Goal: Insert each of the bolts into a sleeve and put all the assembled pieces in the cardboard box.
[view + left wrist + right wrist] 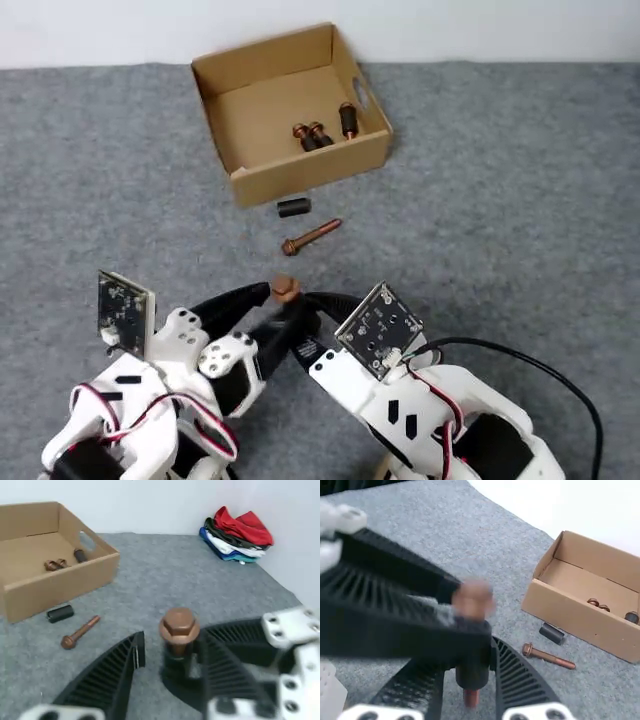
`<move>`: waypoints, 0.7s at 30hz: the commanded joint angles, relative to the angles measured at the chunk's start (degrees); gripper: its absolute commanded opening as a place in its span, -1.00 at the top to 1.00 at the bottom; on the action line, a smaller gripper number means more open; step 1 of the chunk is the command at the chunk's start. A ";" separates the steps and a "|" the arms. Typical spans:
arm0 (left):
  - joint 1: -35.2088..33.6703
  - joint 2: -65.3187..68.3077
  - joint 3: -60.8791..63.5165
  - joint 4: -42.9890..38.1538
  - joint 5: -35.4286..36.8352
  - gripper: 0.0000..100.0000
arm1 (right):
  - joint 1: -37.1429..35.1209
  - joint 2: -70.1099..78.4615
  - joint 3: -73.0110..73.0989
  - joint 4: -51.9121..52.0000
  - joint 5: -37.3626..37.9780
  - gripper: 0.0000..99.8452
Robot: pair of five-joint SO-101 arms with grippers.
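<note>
A copper bolt [285, 289] stands head-up in a black sleeve [175, 662], held well above the grey carpet. My right gripper [472, 667] is shut on that sleeve [472, 672], and the bolt's tip pokes out below it. My left gripper [172, 647] is open, with one ribbed finger on each side of the bolt head [179, 625]. A loose sleeve [293, 208] and a loose bolt [310, 236] lie in front of the cardboard box [310, 168]. Three assembled pieces [320, 133] lie in the box.
A pile of folded clothes [235, 535] sits by the wall, far off on the carpet. The box has a hand-hole in its side wall [361, 95]. Grey carpet stretches to either side of the box.
</note>
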 commanded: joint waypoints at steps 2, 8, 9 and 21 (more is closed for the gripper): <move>-2.99 3.16 -7.16 2.81 -1.58 0.58 | -0.13 -0.66 -0.70 -1.01 0.09 0.98; -8.26 9.05 -17.36 5.45 -1.32 0.58 | 3.03 -0.31 -0.35 -1.01 -3.60 0.98; -9.49 9.32 -18.42 5.36 -1.49 0.61 | 4.79 -0.22 -0.35 -1.01 -5.54 0.98; -32.88 9.32 2.68 3.69 -7.47 0.99 | 23.87 11.74 -8.35 4.53 -32.26 0.98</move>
